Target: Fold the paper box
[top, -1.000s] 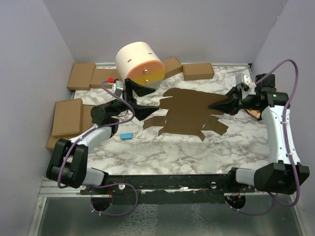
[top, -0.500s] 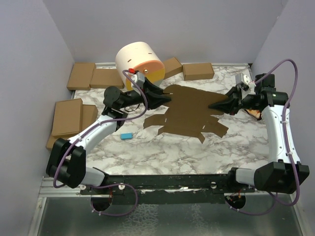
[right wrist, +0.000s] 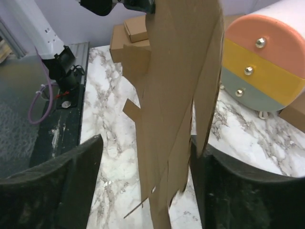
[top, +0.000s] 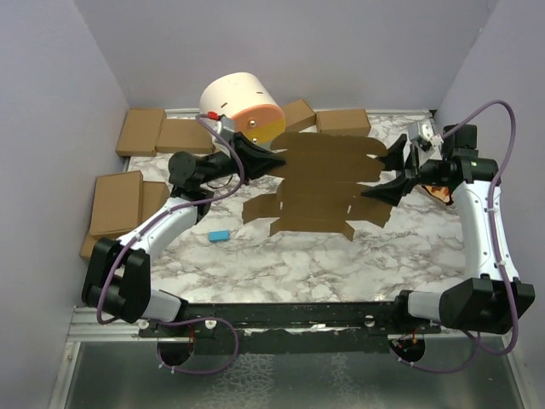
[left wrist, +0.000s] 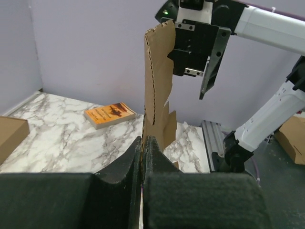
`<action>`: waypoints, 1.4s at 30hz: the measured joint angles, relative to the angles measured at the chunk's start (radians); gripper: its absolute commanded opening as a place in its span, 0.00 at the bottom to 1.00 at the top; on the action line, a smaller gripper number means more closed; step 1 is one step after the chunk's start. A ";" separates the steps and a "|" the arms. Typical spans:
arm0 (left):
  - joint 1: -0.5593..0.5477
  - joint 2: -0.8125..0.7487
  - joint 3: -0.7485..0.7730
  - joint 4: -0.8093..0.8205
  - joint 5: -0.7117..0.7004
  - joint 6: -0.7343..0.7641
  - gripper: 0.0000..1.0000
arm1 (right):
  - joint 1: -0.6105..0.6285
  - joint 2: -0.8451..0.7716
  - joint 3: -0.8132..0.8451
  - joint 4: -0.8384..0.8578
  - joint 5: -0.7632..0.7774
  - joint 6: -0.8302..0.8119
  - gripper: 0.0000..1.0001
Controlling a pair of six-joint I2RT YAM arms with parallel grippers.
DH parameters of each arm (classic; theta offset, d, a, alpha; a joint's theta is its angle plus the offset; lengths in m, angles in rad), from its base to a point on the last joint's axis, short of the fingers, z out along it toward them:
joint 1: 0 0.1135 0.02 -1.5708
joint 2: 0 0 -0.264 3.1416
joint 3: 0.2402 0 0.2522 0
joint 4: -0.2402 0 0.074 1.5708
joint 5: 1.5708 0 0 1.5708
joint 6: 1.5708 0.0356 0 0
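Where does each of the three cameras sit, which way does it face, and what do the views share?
Top external: high behind the robot, looking down at the table; left arm and right arm show, left gripper shut on the paper box, right gripper open astride it.
Left wrist: on the left arm, facing right; own fingers pinch the paper box, right arm beyond.
Right wrist: on the right arm, facing left toward the drum; own fingers spread.
Shared: both wrist views see the paper box, from opposite ends.
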State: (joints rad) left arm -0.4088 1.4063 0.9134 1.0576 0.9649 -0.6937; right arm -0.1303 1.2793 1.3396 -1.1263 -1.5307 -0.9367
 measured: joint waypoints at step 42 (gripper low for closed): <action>0.119 -0.123 -0.086 0.197 0.031 -0.175 0.00 | 0.012 -0.054 -0.163 0.462 0.005 0.217 0.18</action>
State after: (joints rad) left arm -0.2893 1.2831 0.8276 1.2549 0.9955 -0.8692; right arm -0.1181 1.2251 1.1763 -0.6640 -1.5261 -0.7197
